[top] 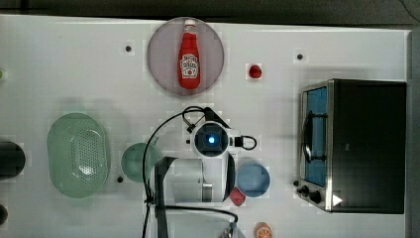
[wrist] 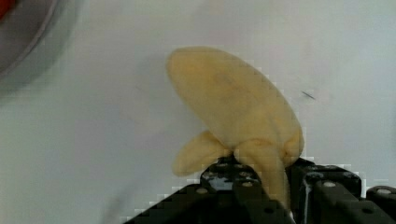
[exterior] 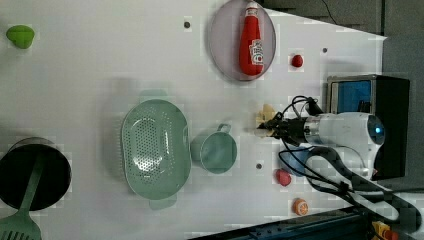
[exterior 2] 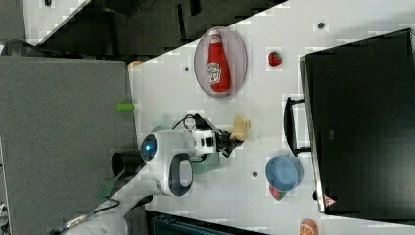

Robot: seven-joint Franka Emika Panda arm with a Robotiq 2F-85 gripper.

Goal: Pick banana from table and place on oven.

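The pale yellow banana [wrist: 238, 107] lies on the white table [top: 74, 74] with its peel flaps splayed toward the gripper [wrist: 261, 172]. The black fingers [wrist: 322, 186] stand close on either side of its peel end, shut on it. In the left view the banana [exterior: 265, 117] pokes out past the gripper [exterior: 272, 129], between the green cup and the oven [exterior: 390, 110]. The right view shows the banana [exterior 2: 240, 127] at the tip of the gripper [exterior 2: 230, 142], left of the oven [exterior 2: 362, 122] handle. The oven [top: 366, 144] has a flat black top.
A ketchup bottle [top: 189, 54] lies on a grey plate [top: 163, 64] at the back. A green colander [top: 79, 154] and green cup [top: 136, 162] sit at the top view's left. A blue bowl [top: 253, 180], a strawberry [top: 255, 71] and an orange [top: 263, 230] are nearby.
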